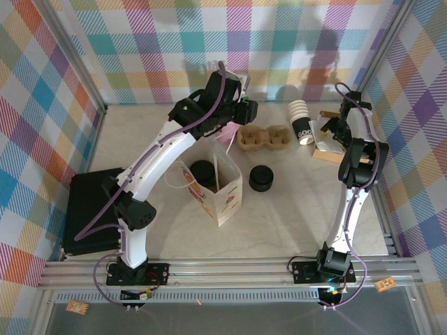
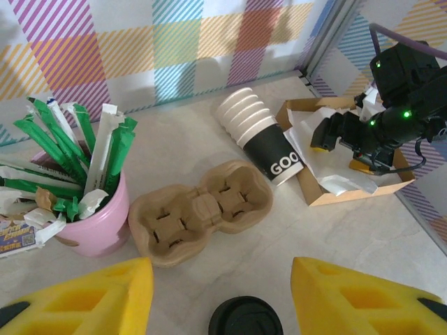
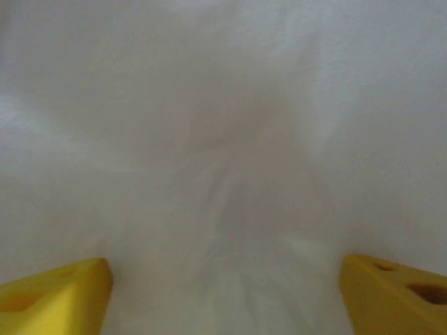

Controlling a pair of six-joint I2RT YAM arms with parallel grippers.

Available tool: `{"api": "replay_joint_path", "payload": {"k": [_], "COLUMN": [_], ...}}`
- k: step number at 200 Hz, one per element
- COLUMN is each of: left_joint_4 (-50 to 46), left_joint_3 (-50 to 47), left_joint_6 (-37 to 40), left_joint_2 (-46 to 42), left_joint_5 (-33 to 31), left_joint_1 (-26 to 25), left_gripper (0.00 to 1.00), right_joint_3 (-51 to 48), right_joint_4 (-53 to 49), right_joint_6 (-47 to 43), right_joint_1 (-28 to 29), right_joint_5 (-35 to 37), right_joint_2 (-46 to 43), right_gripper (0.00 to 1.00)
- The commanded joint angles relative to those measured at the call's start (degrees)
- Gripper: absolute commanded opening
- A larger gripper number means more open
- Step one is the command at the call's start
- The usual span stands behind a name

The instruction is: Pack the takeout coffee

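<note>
The takeout coffee (image 1: 204, 171) stands inside an open paper bag (image 1: 225, 201) mid-table; its round black lid shows from above and the bag walls hide the cup body. My left gripper (image 1: 244, 110) (image 2: 222, 279) hangs high behind the bag, open, yellow fingers (image 2: 105, 296) wide apart with nothing between them. My right gripper (image 1: 328, 129) (image 3: 225, 279) is low over a cardboard tray (image 1: 323, 155) at the back right. It is open, and white napkin paper (image 3: 223, 139) lies blurred right in front of it.
A squat black lid stack (image 1: 261, 178) (image 2: 246, 319) sits right of the bag. Behind it lie a pulp cup carrier (image 1: 264, 137) (image 2: 199, 213) and a toppled stack of lidless cups (image 1: 302, 122) (image 2: 262, 132). A pink cup of sachets (image 2: 98, 216) stands left of the carrier. A black box (image 1: 87, 209) lies at the left.
</note>
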Motion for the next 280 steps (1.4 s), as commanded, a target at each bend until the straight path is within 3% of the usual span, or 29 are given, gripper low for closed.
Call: {"api": "replay_joint_path", "payload": {"k": [1,46,63,133,187,225,280], "left_joint_4": [-0.75,-0.95,-0.86,1.54,4.94,7.78,10.11], "left_joint_3": [1.01,0.75,0.49,-3.18,-7.84,-11.96,-18.58], "left_joint_6": [-1.03,-1.03,-0.95,0.02,0.54,0.95,1.38], "left_joint_2": [-2.18,-2.61,-3.03,-5.40,-8.31,-11.23,-17.25], "left_joint_5": [-1.26,-1.49,-1.63,-1.37,-1.29,-2.46,-7.74], "left_joint_1": [-0.35,-0.39,-0.40,-0.34,-0.41,-0.32,-0.37], "left_gripper": [0.54,0.54,0.54,0.54,0.54,0.54,0.55], "right_joint_3": [1.61,0.35,0.50,-0.99,-6.85,-12.38,-16.02], "right_joint_4": [-2.21,-0.75,-0.93,-1.46,4.11,8.44,13.19], "right_joint_6": [1.10,0.61,0.21,-0.92,-2.59,-2.22,-5.58], "right_joint_1": [-0.34,-0.52,-0.53,-0.47,0.48,3.85,13.48], "right_joint_5": [-3.77,-4.66,-4.04,-1.94,-3.80,-6.62,-6.61], "right_joint_2": [1.67,-0.56,-1.63,-7.18,-15.06,-21.74,-30.07], "right_gripper": [0.67,0.15,0.00,0.00,0.00,0.00,0.00]}}
